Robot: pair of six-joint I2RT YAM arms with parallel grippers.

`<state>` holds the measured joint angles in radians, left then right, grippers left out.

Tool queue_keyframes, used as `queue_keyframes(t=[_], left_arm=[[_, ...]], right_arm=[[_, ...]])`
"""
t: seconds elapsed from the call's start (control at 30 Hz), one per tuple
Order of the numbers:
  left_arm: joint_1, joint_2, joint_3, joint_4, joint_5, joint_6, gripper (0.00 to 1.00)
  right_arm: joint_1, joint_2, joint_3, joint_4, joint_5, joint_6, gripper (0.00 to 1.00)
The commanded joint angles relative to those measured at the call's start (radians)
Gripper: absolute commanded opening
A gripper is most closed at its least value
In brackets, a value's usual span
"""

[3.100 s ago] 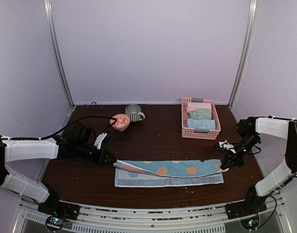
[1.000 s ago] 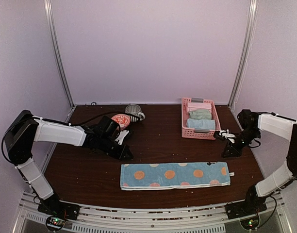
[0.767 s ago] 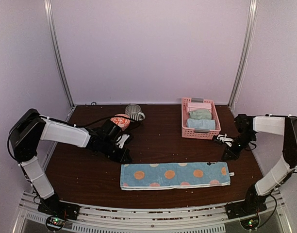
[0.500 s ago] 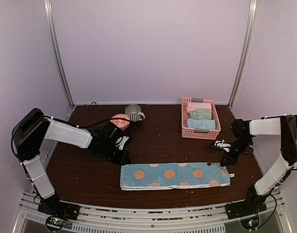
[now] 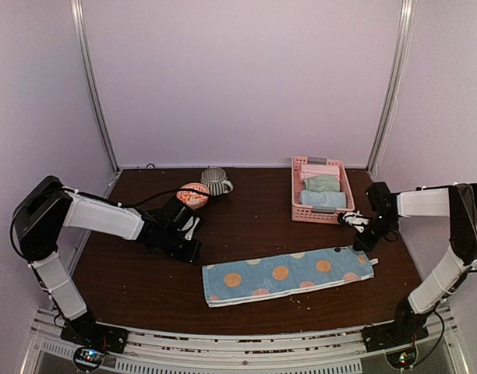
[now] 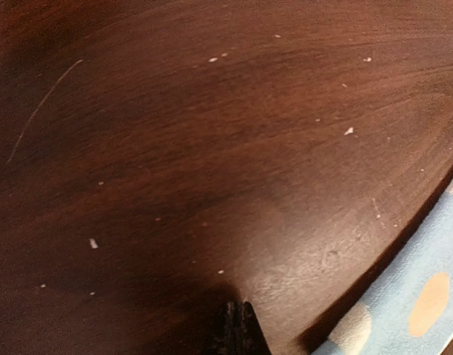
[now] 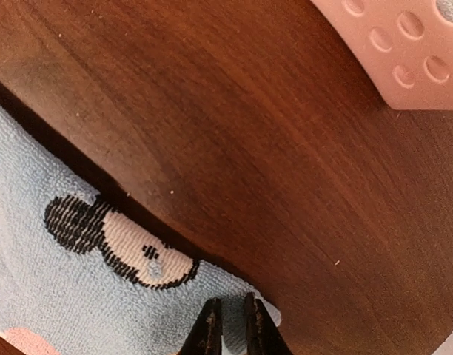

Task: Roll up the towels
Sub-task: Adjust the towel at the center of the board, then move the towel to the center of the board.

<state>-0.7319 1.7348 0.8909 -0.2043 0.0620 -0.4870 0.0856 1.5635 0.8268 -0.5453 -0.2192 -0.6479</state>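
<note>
A light blue towel (image 5: 289,274) with orange dots lies flat on the table, folded lengthwise and tilted, its right end farther back. My right gripper (image 5: 355,244) is opening at the towel's far right corner. In the right wrist view the gripper (image 7: 232,327) is slightly open at that corner of the towel (image 7: 64,296) beside a black-and-white mouse print. My left gripper (image 5: 193,251) is shut and empty, low over the wood just left of the towel's left end. The left wrist view shows the gripper (image 6: 236,329) and a towel edge (image 6: 415,307) at the lower right.
A pink lattice basket (image 5: 295,192) at the back right holds rolled pink (image 5: 320,170), grey-green (image 5: 323,183) and light blue (image 5: 323,199) towels; its corner shows in the right wrist view (image 7: 404,52). A striped mug (image 5: 215,181) and a red patterned bowl (image 5: 194,195) stand behind the left arm.
The right gripper has closed on the towel's far right corner and drawn it back, so the towel now lies tilted. The left gripper has eased slightly left, away from the towel.
</note>
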Motion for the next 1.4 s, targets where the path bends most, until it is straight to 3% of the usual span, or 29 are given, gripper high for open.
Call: queue_keyframes(t=[0.0,0.1,0.23,0.27,0.33,0.37,0.4,0.5,0.53,0.63,0.73,0.8,0.97,1.37], left_arm=[[0.009,-0.069,0.012,-0.061,-0.099,0.024,0.00],[-0.004,-0.162,0.025,-0.018,-0.060,0.088,0.02],[-0.031,-0.262,0.052,-0.008,-0.073,0.151,0.21],[-0.037,-0.275,0.058,0.001,-0.067,0.162,0.22],[-0.040,-0.293,0.056,0.035,-0.093,0.117,0.19],[-0.040,-0.296,0.054,0.044,-0.090,0.097,0.14],[-0.040,-0.295,0.051,0.054,-0.062,0.087,0.00],[-0.040,-0.304,-0.013,0.162,0.107,0.094,0.00],[-0.042,-0.304,-0.040,0.205,0.158,0.099,0.00],[-0.051,-0.245,-0.053,0.207,0.217,0.083,0.00],[-0.074,-0.172,-0.048,0.187,0.273,0.102,0.00],[-0.081,-0.126,-0.044,0.166,0.285,0.104,0.00],[-0.083,-0.044,-0.053,0.135,0.287,0.113,0.00],[-0.069,0.066,0.022,-0.025,0.018,0.125,0.00]], right_arm=[[0.005,0.003,0.063,-0.015,-0.024,0.051,0.13],[-0.002,-0.065,0.113,-0.054,-0.052,0.088,0.13],[-0.022,-0.191,0.177,-0.063,-0.021,0.159,0.19],[-0.036,-0.216,0.180,-0.046,-0.018,0.189,0.32],[-0.082,-0.244,0.169,-0.027,-0.062,0.254,0.94],[-0.099,-0.237,0.171,-0.075,-0.151,0.202,0.99],[-0.101,-0.215,0.178,-0.123,-0.198,0.157,1.00],[-0.101,-0.144,0.206,-0.250,-0.257,0.068,1.00],[-0.100,-0.131,0.204,-0.263,-0.249,0.049,0.92],[-0.101,-0.103,0.173,-0.287,-0.176,-0.025,0.53],[-0.101,-0.040,0.152,-0.349,-0.125,-0.084,0.29],[-0.101,-0.004,0.134,-0.363,-0.124,-0.092,0.23],[-0.098,0.066,0.099,-0.304,-0.127,-0.069,0.19],[-0.096,0.223,0.147,-0.148,-0.024,0.052,0.09]])
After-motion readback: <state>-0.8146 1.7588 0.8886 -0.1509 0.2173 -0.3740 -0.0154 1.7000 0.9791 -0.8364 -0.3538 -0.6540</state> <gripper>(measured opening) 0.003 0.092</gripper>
